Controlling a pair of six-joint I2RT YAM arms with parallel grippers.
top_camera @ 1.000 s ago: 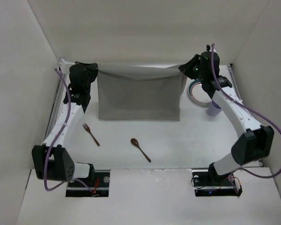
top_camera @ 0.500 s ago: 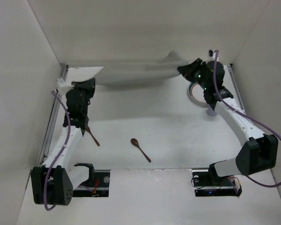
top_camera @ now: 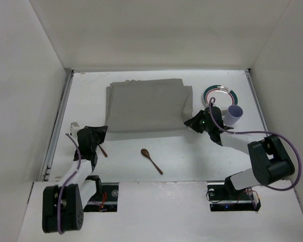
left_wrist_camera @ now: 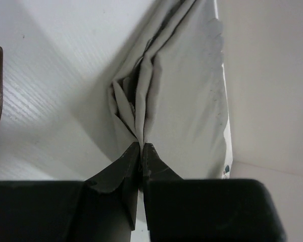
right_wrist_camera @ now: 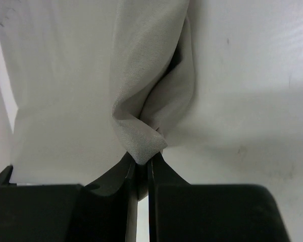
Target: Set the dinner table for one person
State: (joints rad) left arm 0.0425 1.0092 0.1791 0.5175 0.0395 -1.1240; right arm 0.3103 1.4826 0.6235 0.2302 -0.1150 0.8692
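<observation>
Two corners of the grey placemat are pinched, one by each arm. The left jaws are pressed together on its near-left corner, the cloth bunching into pleats at their tips; the right jaws are clamped on the near-right corner, a fold of cloth standing up between them.

A second ago both arms held the placemat up at the far edge, hanging like a curtain; half a second ago it was swinging through the air; now it is being laid on the white counter, its near edge still held a little above it, on the far half and roughly centred. The left arm and right arm have drawn back toward their bases, pulling the near edge with them.

The counter carries everything else too: the plate with its coloured rim sits just right of the placemat; the lilac cup stands at the plate's near-right edge; the spoon lies in front of the placemat, clear of it; the fork lies close against the left arm, partly hidden by it.

The spreading step looks all but finished; what remains, by my judgement, is to lower and let go of both corners and then bring plate, cutlery and cup to the placemat. The gathered corners may stay rumpled once released; the left arm should lift carefully so it does not knock the fork.
</observation>
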